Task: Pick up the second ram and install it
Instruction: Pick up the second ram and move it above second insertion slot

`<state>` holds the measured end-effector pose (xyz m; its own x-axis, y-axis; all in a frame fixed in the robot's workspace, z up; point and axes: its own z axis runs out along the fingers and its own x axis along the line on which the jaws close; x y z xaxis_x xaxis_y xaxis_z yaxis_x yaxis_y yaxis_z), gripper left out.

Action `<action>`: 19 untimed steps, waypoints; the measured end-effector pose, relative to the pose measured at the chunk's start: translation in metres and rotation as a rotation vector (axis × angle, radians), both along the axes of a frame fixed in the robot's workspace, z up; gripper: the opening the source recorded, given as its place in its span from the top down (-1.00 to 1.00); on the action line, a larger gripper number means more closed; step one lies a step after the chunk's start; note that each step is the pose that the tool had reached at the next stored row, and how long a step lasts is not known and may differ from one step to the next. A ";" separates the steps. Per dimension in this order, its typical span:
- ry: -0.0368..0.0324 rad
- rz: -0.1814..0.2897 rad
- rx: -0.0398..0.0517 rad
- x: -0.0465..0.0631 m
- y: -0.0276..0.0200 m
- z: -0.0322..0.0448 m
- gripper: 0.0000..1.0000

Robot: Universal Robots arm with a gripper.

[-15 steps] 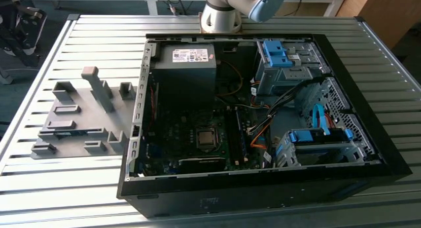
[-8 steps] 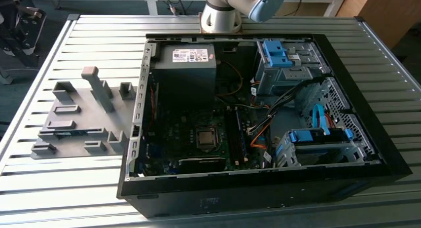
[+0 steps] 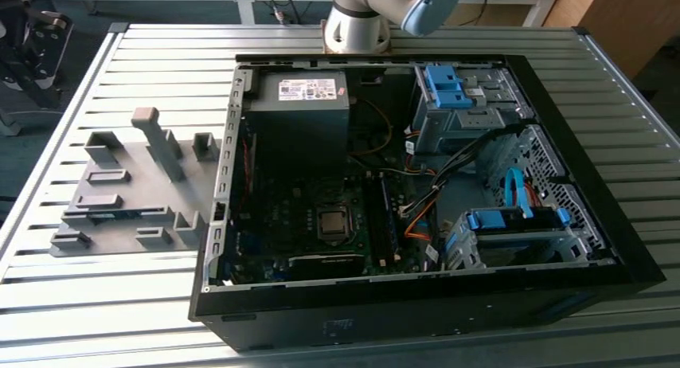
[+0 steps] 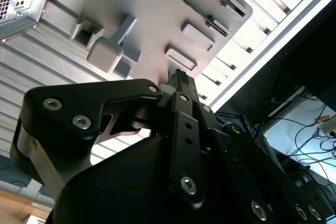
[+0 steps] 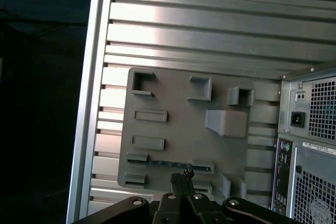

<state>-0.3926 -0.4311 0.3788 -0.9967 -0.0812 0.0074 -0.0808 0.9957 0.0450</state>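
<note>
Hovering above the grey holder tray (image 5: 173, 114), the fingers (image 5: 179, 179) are pressed together with nothing between them. The second ram (image 5: 168, 164) stands on edge in a tray slot beneath them, untouched, on the bench (image 3: 595, 81) at the exterior view's left of the computer case (image 3: 425, 304).

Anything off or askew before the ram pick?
Nothing stands out. The ram sits straight in its slot on the grey tray, the gripper hangs above the tray, and the open computer case lies flat on the table.
</note>
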 end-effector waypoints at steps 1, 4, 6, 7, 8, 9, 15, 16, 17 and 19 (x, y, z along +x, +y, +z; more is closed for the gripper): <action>0.0000 0.002 0.0000 0.000 0.0000 0.0000 0.79; 0.0000 0.013 0.0000 -0.002 0.0000 -0.0001 0.79; 0.0000 0.023 0.0000 -0.003 0.0000 -0.0002 0.79; 0.0000 0.029 0.0000 -0.003 0.0000 -0.0003 0.79; -0.0001 0.038 0.0000 -0.004 0.0000 -0.0004 0.79; -0.0001 0.049 0.0000 -0.004 0.0000 -0.0004 0.79; 0.0000 0.135 -0.0003 -0.005 0.0000 -0.0012 0.79; 0.0001 0.149 -0.0005 -0.005 0.0000 -0.0013 0.79; 0.0002 0.164 -0.0008 -0.006 0.0000 -0.0013 0.79; 0.0001 0.189 -0.0014 -0.006 0.0000 -0.0015 0.79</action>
